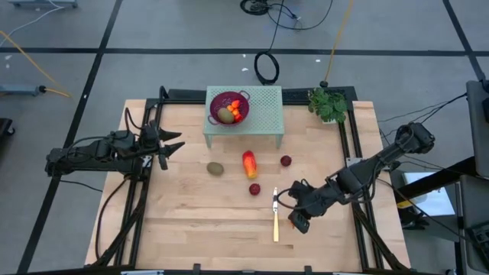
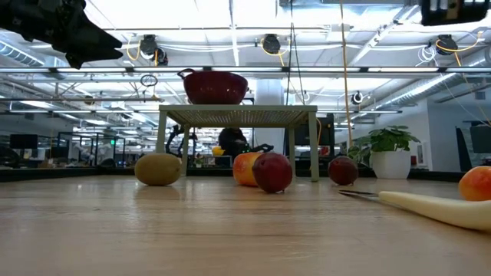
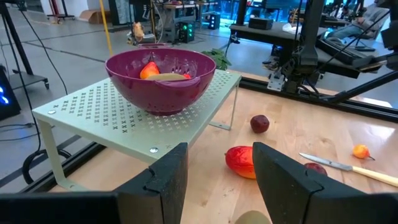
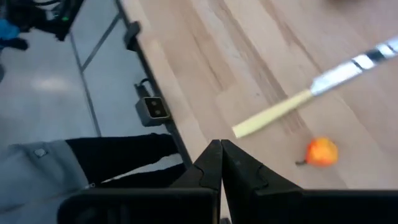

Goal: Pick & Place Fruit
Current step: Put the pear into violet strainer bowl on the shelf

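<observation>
On the table lie a brown-green oval fruit point(image 1: 215, 168), a red-orange-yellow oblong fruit point(image 1: 249, 163), two dark red balls point(image 1: 285, 160) point(image 1: 254, 189) and a tiny orange piece point(image 4: 321, 152). A purple colander point(image 1: 229, 107) on a green perforated stand point(image 1: 263, 114) holds another brown-green oval point(image 1: 225, 114) and orange pieces point(image 3: 149, 70). My left gripper point(image 3: 217, 180) waits open above the table's left side, pointing at the stand. My right gripper point(image 4: 221, 155) is shut and empty, hovering slanted down near the table's near right, beside the orange piece and the knife handle.
A yellow-handled knife point(image 1: 276, 214) lies lengthwise toward the near edge, left of my right gripper. A potted plant point(image 1: 328, 103) stands at the far right corner. Bare wood point(image 1: 191, 229) spreads across the near left of the table.
</observation>
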Robot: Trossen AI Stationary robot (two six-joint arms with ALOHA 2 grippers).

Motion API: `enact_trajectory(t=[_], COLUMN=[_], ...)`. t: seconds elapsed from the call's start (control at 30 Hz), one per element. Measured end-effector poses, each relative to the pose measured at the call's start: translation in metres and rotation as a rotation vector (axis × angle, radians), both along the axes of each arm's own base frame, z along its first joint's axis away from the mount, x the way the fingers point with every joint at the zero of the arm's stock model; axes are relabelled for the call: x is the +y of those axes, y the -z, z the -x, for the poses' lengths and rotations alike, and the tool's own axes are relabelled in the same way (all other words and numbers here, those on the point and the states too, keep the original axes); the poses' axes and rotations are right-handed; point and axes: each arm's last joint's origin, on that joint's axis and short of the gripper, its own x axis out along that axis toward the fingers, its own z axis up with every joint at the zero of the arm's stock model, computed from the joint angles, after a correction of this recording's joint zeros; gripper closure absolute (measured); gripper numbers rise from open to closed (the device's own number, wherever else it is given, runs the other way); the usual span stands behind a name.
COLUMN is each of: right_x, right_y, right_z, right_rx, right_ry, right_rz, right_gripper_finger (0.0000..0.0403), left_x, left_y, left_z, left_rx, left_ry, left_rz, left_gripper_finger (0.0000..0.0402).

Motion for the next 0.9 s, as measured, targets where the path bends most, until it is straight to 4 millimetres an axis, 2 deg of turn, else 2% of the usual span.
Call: enact_trajectory(t=[0.3, 0.47, 0.9], right_x=[0.007, 0.007, 0.017], right_y=[0.006, 0.016, 0.042], right_z=[0.014, 0.016, 0.006], right_rx=[0.111, 0.220, 0.429], right_ry=[0.186, 0.270, 0.474], right_rz=[-0.009, -0.006, -0.109], right_gripper_finger=[0.0403, 0.0403, 0.0403], left_x=[0.000, 0.000, 0.000], left_y=[0.000, 0.000, 0.000], left_z=[0.000, 0.000, 0.000], left_rx=[0.002, 0.007, 0.027], left_ry=[0.001, 0.003, 0.013], left_rz=[-0.007, -0.018, -0.073], left_gripper_finger=[0.0220, 0.0220, 0.0220])
